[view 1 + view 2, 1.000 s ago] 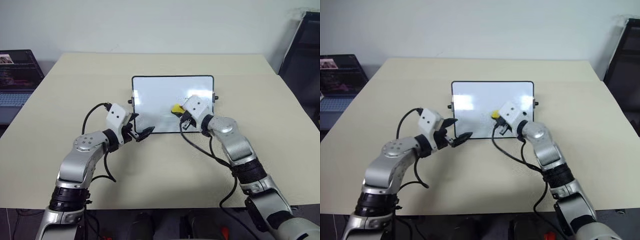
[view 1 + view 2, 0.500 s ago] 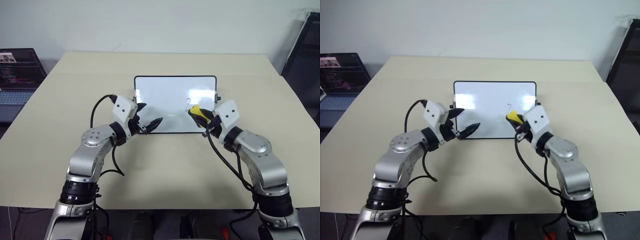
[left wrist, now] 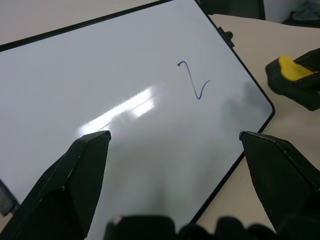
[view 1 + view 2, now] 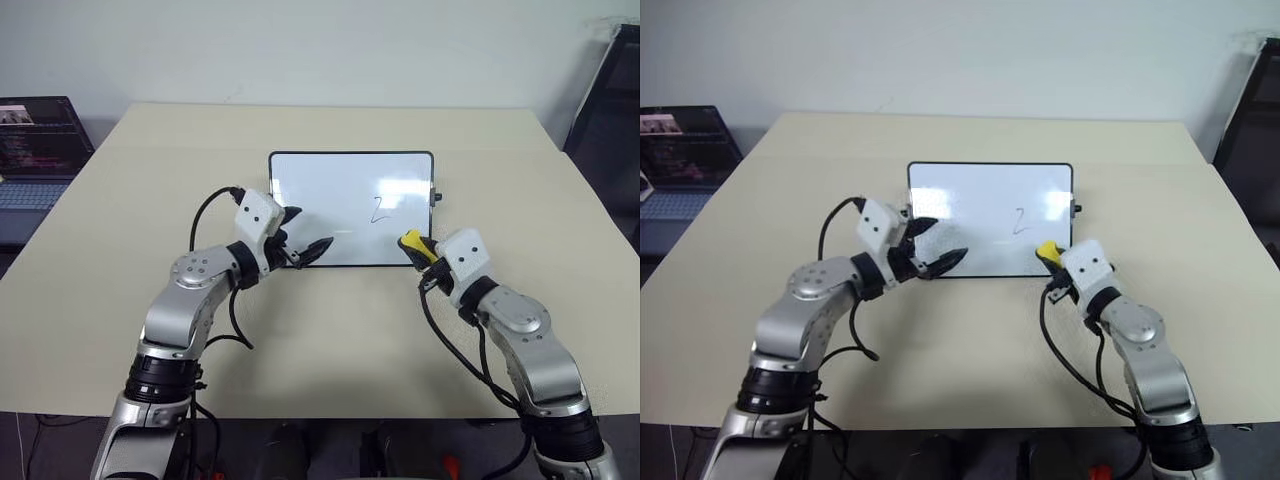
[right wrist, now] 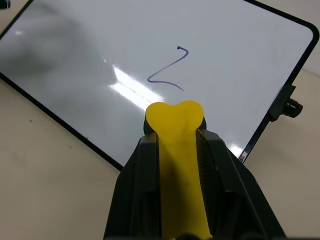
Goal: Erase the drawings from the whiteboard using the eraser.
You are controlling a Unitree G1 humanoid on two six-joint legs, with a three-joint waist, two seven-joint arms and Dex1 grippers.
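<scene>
The whiteboard (image 4: pixel 330 190) stands at the middle of the table, black-framed and glossy. One thin dark stroke like a "2", the drawings (image 4: pixel 378 208), sits on its right half and also shows in the wrist views (image 3: pixel 192 80) (image 5: pixel 167 70). My right gripper (image 4: pixel 413 246) is shut on the yellow eraser (image 4: pixel 410 242), just off the board's lower right corner, with the eraser tip (image 5: pixel 175 112) pointing at the stroke. My left gripper (image 4: pixel 305 232) stands open in front of the board's lower left part, nothing between its fingers (image 3: pixel 85 165).
The beige table (image 4: pixel 330 330) has free room all around the board. A laptop (image 4: pixel 35 150) sits beyond the table's left edge. A dark frame (image 4: pixel 605 100) stands past the far right corner. Small black knobs (image 4: pixel 436 197) stick out from the board's sides.
My right gripper drew the eraser off the board's right half, rightward and toward me, uncovering the "2". My left gripper edged right across the board's lower left corner.
</scene>
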